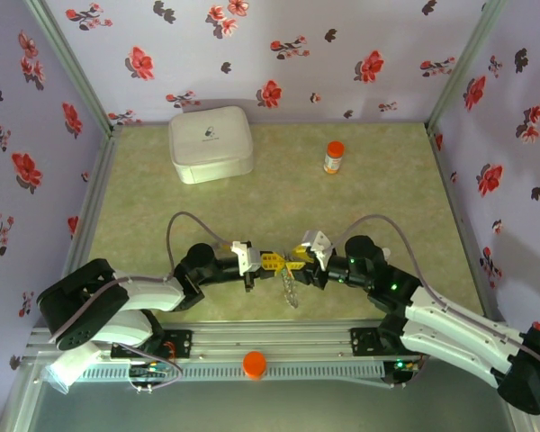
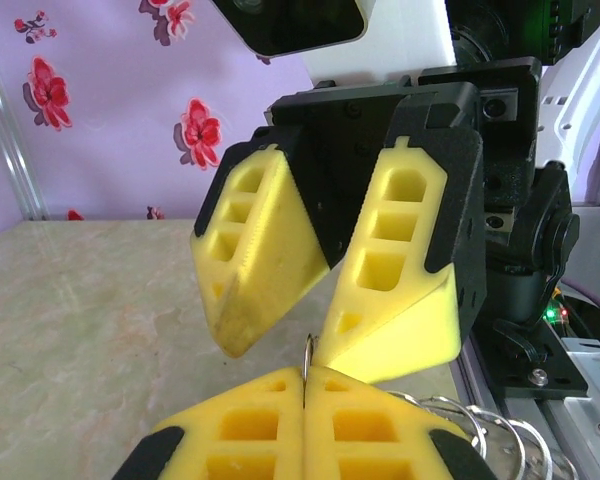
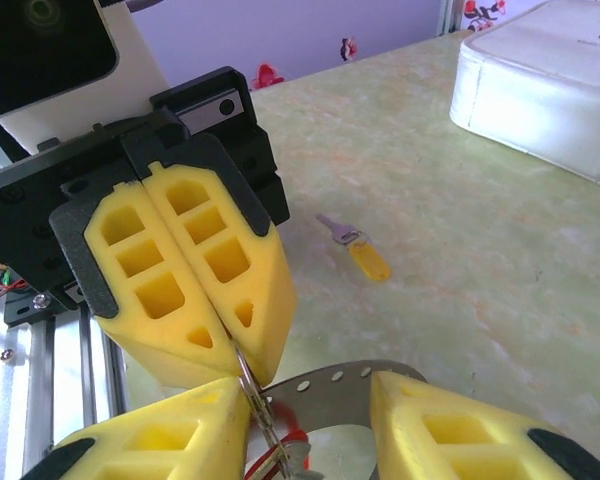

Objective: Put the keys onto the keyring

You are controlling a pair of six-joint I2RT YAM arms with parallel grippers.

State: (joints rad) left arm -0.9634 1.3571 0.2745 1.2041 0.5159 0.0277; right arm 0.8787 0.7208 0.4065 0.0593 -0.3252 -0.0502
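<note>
Both grippers meet tip to tip over the near middle of the table. My left gripper (image 1: 270, 263) (image 2: 305, 385) is shut on the thin metal edge of the keyring (image 1: 291, 290), which hangs below the fingers. In the right wrist view the keyring's grey band with small holes (image 3: 380, 383) arches between the spread fingers of my right gripper (image 3: 305, 392) (image 1: 298, 264), which is open. A red key (image 3: 292, 455) dangles from the ring below the left gripper's tips. A yellow-tagged key (image 3: 368, 260) lies flat on the table beyond. Thin wire loops (image 2: 480, 425) show beside my left fingers.
A white square case (image 1: 211, 143) (image 3: 550, 90) sits at the back left. An orange-capped bottle (image 1: 333, 157) stands at the back right. Flowered walls close in three sides. A metal rail with an orange knob (image 1: 254, 364) runs along the near edge.
</note>
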